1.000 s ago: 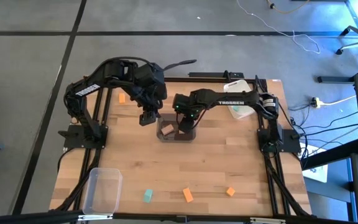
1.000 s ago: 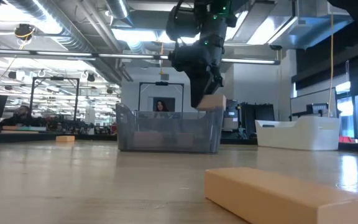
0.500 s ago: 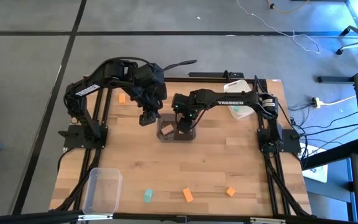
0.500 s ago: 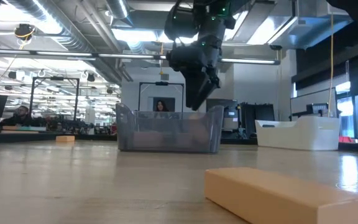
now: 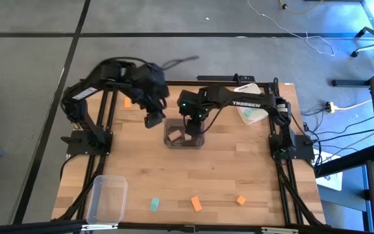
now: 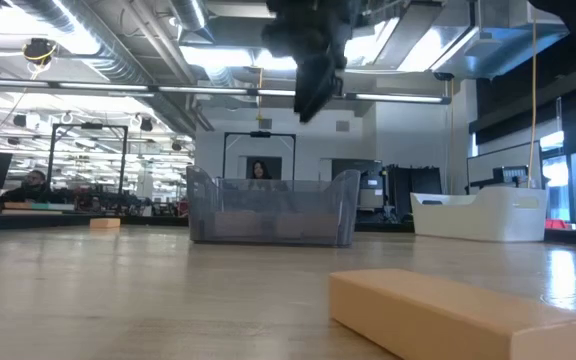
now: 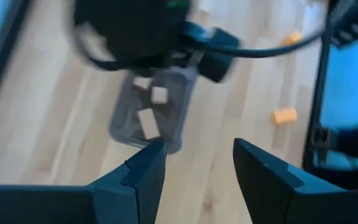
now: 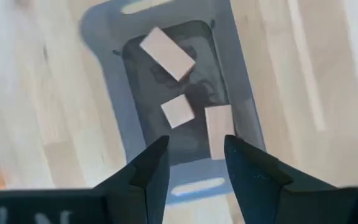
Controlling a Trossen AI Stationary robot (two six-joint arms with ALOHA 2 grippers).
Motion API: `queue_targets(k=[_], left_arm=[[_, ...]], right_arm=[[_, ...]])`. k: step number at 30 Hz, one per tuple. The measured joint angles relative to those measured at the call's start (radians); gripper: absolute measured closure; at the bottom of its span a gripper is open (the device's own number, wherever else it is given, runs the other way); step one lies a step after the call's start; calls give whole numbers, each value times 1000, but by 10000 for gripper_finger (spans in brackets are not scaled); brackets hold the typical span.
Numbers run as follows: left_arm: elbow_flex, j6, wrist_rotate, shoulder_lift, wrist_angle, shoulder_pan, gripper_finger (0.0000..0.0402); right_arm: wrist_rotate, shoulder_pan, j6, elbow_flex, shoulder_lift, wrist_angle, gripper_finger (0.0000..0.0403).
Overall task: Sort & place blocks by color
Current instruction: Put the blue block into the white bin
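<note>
- Right gripper (image 8: 194,158) fingers apart, empty, above grey bin (image 5: 174,142) holding three tan blocks (image 8: 178,111).
- Left gripper (image 7: 194,163) fingers apart, empty, just left of bin.
- Loose teal block (image 5: 154,205), orange blocks (image 5: 196,204) lie at tabletop's near edge, well apart from both grippers; neither arm clearly nearer.

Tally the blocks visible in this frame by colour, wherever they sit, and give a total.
Tan wood blocks: 3, all inside the dark grey bin
Orange blocks: 3, two at the table's near edge, one far left
Teal blocks: 2, one in the white bin
Total: 8
</note>
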Motion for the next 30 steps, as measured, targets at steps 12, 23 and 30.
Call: queue_targets(k=[12,23,30], left_arm=[[-299,-258,-177,-268,0,0,223],[-731,-651,-258,-453,44,-28,223],[-955,-692,-54,-464,255,-116,223]], right_arm=[[131,86,-106,241,0,-247,248],[190,98,-109,378,-102,-312,248],[284,97,-21,370,-252,-320,248]])
